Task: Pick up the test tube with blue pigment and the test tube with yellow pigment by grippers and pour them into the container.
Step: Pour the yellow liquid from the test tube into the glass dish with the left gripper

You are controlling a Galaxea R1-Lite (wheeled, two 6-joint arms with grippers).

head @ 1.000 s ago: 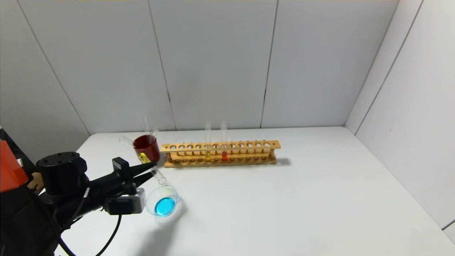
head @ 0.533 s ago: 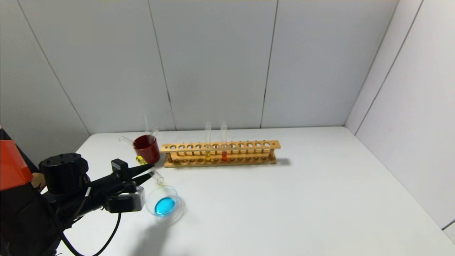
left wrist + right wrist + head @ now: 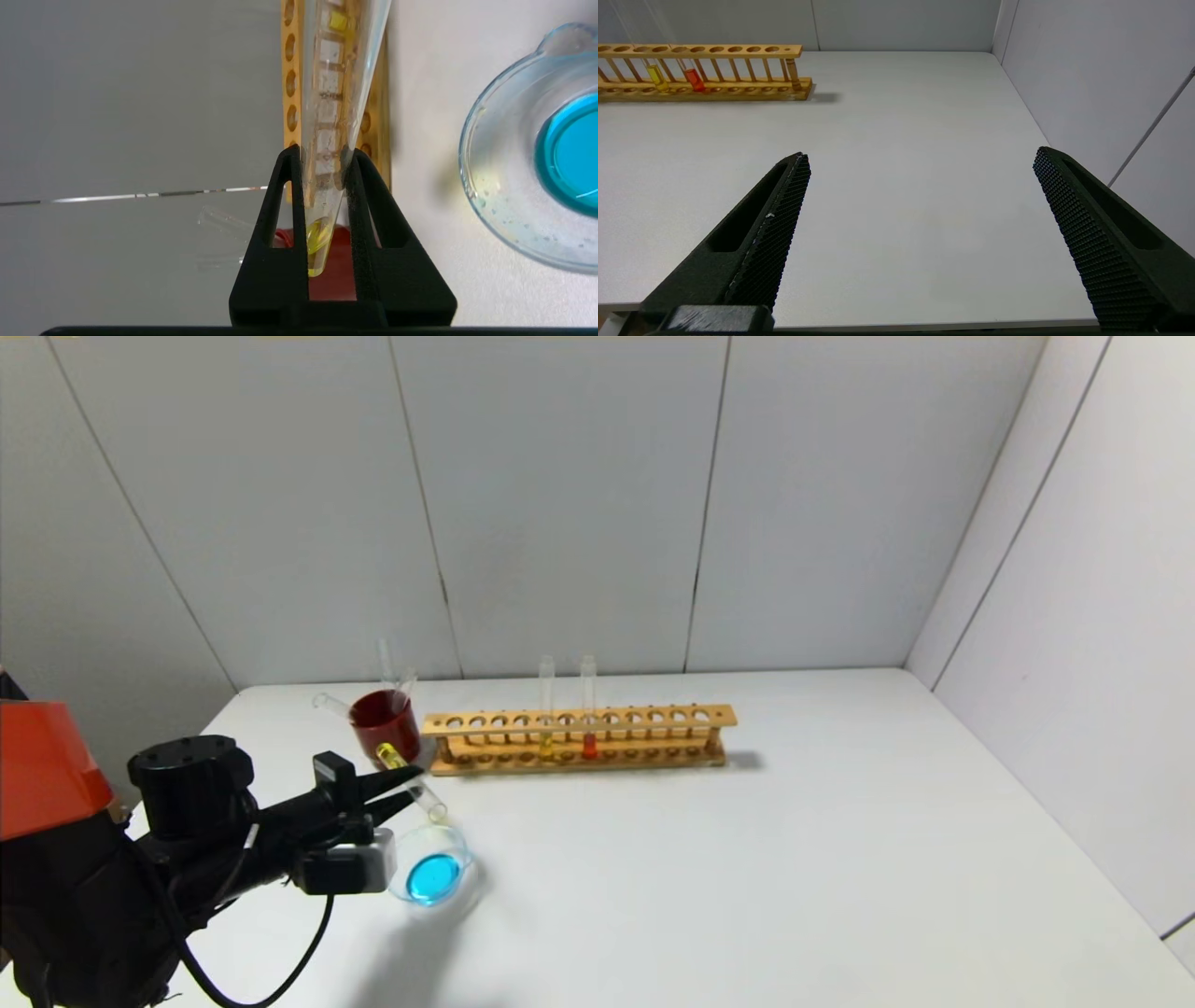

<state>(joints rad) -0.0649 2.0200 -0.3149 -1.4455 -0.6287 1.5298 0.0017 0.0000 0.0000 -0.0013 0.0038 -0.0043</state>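
Since a moment ago, your left gripper (image 3: 403, 788) moved right, clamping the test tube with yellow pigment (image 3: 412, 782), mouth tilted down over the container (image 3: 455, 845) at lower left for pouring; right gripper (image 3: 920, 163) gapes idle.

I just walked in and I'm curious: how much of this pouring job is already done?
Blue liquid already sits in the glass container, so the blue pour looks done. The left gripper is shut on the test tube with yellow pigment, tilted with its mouth by the container's rim; a little yellow remains at its closed end. The right gripper hangs open over the bare table.
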